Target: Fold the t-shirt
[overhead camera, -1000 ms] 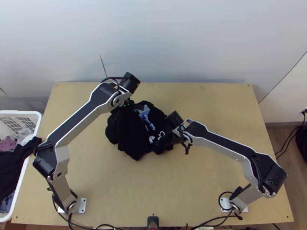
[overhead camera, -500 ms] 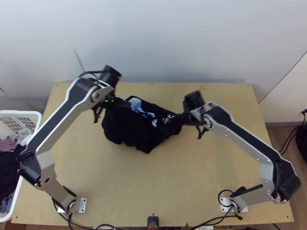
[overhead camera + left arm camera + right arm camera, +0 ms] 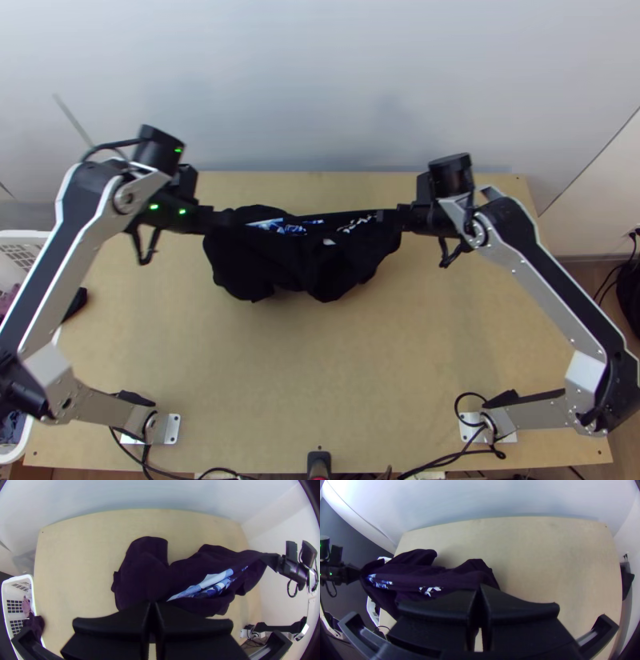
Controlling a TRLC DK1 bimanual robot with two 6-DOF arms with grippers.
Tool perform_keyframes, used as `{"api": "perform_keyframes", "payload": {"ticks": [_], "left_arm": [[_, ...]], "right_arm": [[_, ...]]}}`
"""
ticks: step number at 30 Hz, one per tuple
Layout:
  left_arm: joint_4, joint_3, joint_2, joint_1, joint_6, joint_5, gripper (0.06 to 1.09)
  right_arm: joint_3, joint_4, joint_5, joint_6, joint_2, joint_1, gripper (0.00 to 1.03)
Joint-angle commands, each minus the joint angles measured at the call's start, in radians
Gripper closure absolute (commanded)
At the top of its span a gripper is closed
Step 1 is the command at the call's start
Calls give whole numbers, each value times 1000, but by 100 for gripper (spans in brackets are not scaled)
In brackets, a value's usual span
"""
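One black T-shirt stretches between left claw and right claw

Both claws are pressed together on the cloth: the left claw pinches one end of the shirt's upper edge, the right claw the other. That edge runs nearly straight between them, over the far half of the wooden tabletop. Below it the rest of the shirt droops in loose, uneven folds, unfolded and bunched; whether its lowest part touches the wood, I cannot tell. A blue and white print shows in the creases, with white markings nearer the right claw. Beside the tabletop's left edge stands a white basket of clothes, a dark garment hanging over its rim.
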Motion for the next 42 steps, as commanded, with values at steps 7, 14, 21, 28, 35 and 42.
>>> {"api": "perform_keyframes", "payload": {"ticks": [7, 14, 21, 28, 35, 42], "left_arm": [[-64, -27, -225, 73, 63, 285, 85], [-66, -118, -311, 21, 35, 377, 43], [-53, -161, -290, 7, 12, 377, 15], [62, -202, -181, 108, -24, 343, 12], [264, -204, -37, 127, -69, 205, 12], [315, -104, 149, 96, -95, 141, 12]], "right_arm": [[113, -97, 12, 4, -66, -92, 100], [64, -97, 11, -7, -80, -151, 100], [-37, -87, 6, -18, -90, -154, 100], [-103, -78, -3, -45, -100, -220, 70], [-109, -75, -4, -31, -130, -276, 4], [-58, -74, -38, -10, -142, -245, 4]]}}
